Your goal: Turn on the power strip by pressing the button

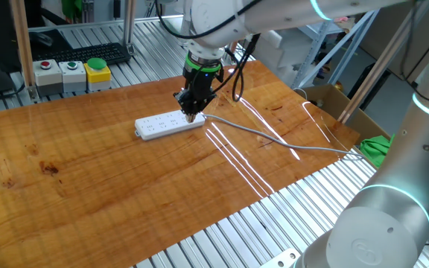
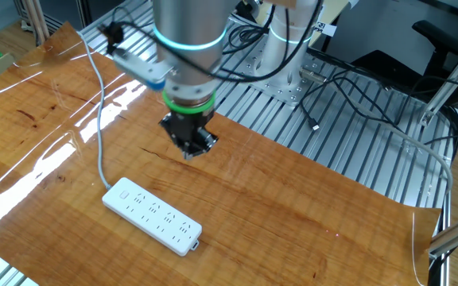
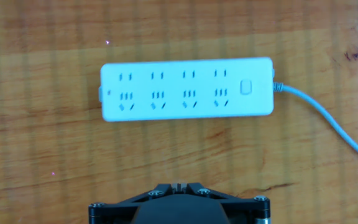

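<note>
The white power strip (image 1: pixel 170 124) lies flat on the wooden table, and it also shows in the other fixed view (image 2: pixel 151 214) and the hand view (image 3: pixel 187 88). Its small button (image 3: pixel 247 86) sits at the cabled end (image 2: pixel 122 193). The thin grey cable (image 1: pixel 274 140) runs off across the table. My gripper (image 1: pixel 191 114) hovers above the table beside the strip's long side, near the middle, not touching it (image 2: pixel 189 152). In the hand view the fingertips meet at the bottom edge (image 3: pixel 178 185), shut and empty.
One red and two green push-buttons on grey and yellow boxes stand at the table's far left, with a keyboard (image 1: pixel 88 53) behind them. A cardboard box (image 1: pixel 334 100) and a green object (image 1: pixel 378 147) sit off the right edge.
</note>
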Tool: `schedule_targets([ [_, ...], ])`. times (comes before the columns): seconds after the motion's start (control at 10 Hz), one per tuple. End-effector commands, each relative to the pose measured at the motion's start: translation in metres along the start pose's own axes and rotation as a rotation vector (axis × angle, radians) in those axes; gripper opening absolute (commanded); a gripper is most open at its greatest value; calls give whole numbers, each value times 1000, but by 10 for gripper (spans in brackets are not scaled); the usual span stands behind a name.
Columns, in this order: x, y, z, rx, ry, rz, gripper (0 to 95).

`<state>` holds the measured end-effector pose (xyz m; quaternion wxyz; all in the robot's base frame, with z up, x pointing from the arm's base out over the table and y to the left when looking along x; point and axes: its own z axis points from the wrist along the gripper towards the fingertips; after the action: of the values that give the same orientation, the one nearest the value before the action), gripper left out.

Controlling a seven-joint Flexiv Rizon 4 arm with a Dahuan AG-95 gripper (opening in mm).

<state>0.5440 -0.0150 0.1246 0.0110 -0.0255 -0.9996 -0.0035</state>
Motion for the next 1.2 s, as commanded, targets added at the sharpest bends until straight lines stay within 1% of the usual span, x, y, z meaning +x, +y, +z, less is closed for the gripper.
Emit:
schedule_targets([
  [0.1,-6,-7,4,1,0,-5,0],
  [0.3,-14,-18,7,0,-5,7,0],
  [0.5,-14,-28,10,-2,10,15,0],
  [0.6,-14,-31,12,3,8,14,0],
  [0.7,-12,-32,13,-10,29,5,0],
  [0.9,-14,-34,15,-14,28,2,0],
  [1.0,-18,-36,13,-15,31,-6,0],
  [1.2,-28,-41,15,-23,27,-22,0],
])
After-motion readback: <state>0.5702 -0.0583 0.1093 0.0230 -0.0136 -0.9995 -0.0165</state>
